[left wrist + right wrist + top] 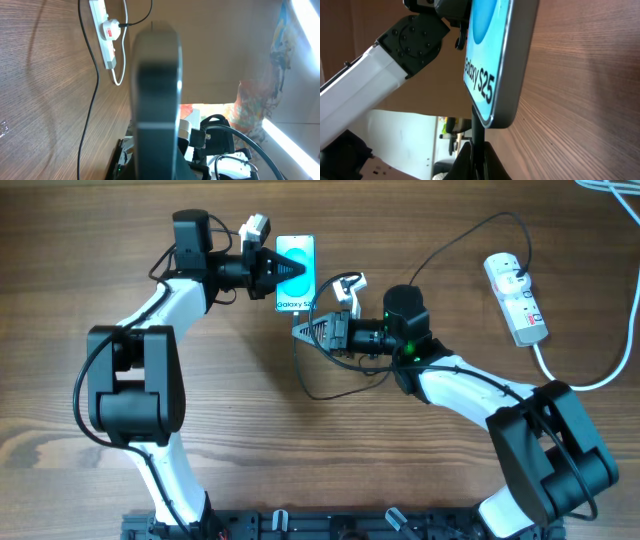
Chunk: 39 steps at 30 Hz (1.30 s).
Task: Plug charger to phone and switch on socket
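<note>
The phone (297, 265), teal screen with a white "Galaxy S25" strip, is held on its edge above the table by my left gripper (280, 270), which is shut on it from the left. In the left wrist view the phone's dark edge (155, 90) fills the middle. My right gripper (305, 330) is shut on the charger's connector tip (477, 132), just below the phone (495, 60). The tip reaches the phone's bottom edge; how deep it sits is hidden. The black cable (455, 238) runs to a white plug (513, 280) in the socket (520, 305).
The socket's thick white cord (590, 380) curves off the right edge of the table. Slack black cable (330, 392) loops on the wood below my right gripper. The socket also shows in the left wrist view (102, 35), far from the phone.
</note>
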### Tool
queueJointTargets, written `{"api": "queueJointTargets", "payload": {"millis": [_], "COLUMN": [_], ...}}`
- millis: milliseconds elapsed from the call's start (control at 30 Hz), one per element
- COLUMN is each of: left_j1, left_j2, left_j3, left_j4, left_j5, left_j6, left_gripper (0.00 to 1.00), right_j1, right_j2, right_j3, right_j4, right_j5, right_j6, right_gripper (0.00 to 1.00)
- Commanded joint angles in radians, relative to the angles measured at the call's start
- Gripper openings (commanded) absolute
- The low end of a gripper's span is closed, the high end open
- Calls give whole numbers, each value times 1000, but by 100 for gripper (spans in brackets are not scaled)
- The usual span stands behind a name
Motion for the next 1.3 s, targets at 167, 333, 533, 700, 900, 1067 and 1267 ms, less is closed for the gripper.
{"api": "queueJointTargets", "payload": {"millis": [167, 333, 533, 700, 900, 1067, 1267], "left_j1": [-11, -13, -26, -28, -28, -32, -47], "left_j2": [-5, -5, -5, -5, -5, -5, -5], "left_j3": [11, 11, 11, 11, 11, 11, 11], "left_j4": [22, 22, 22, 22, 22, 22, 23], "left_j5": [43, 43, 43, 43, 43, 43, 43], "left_j6": [12, 18, 18, 18, 17, 17, 18], "left_gripper": [4, 4, 4, 4, 4, 4, 4], "right_j1": [-44, -72, -84, -101, -111, -117, -121], "right_j2": [7, 7, 7, 7, 7, 7, 7], "right_j3": [3, 3, 3, 3, 3, 3, 3], "right_j4": [9, 10, 35, 63, 108, 111, 114], "right_j5": [15, -6, 18, 85, 147, 175, 193], "right_j6": [76, 72, 69, 73, 76, 76, 75], "right_gripper": [4, 4, 4, 4, 4, 4, 4]}}
